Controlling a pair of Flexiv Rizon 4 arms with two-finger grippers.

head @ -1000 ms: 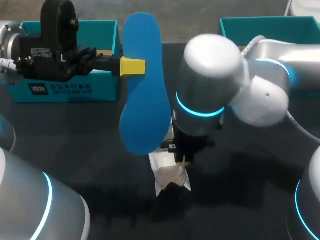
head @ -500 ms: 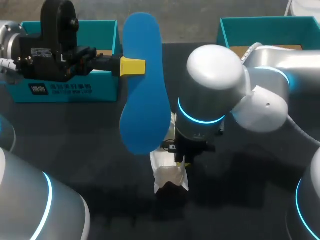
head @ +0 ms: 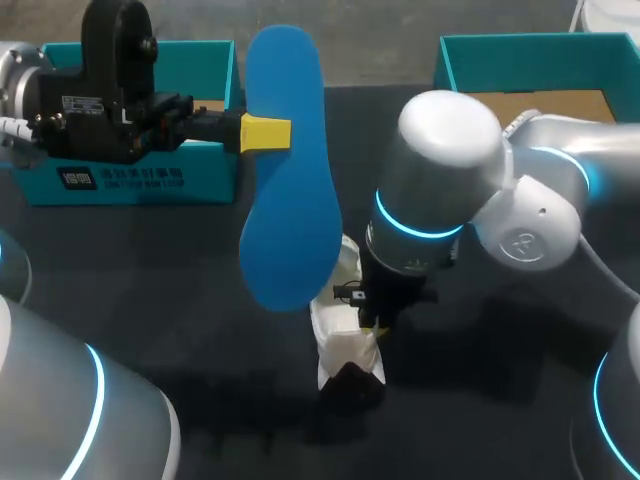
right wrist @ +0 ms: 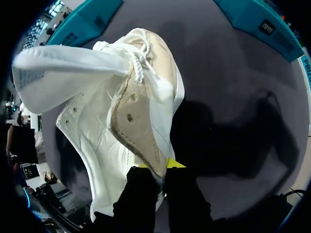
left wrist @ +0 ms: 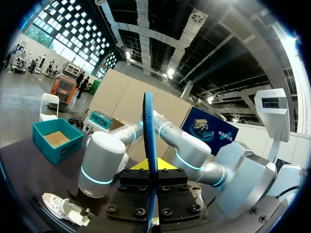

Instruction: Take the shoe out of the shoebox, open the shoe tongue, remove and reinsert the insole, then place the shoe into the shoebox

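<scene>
Well above the dark table (head: 200,280), the left gripper (head: 268,132) is clamped on the blue insole (head: 290,170), its yellow tips pinching one long edge. The insole hangs lengthwise from far to near, just left of the scene's middle. In the left wrist view the insole (left wrist: 148,141) stands edge-on between that gripper's (left wrist: 150,167) two fingers. The white shoe (head: 345,345) lies on the table near the middle, partly under the insole's near end. The right gripper (head: 372,325) comes straight down on it and is closed on the shoe's upper. In the right wrist view the fingers of this gripper (right wrist: 159,167) pinch the rim of the shoe (right wrist: 121,121) beside its beige lining, with the white tongue (right wrist: 58,73) pulled out wide and the laces (right wrist: 138,60) bunched ahead. A teal shoebox (head: 140,180) sits at the far left, another teal box (head: 520,50) at the far right.
</scene>
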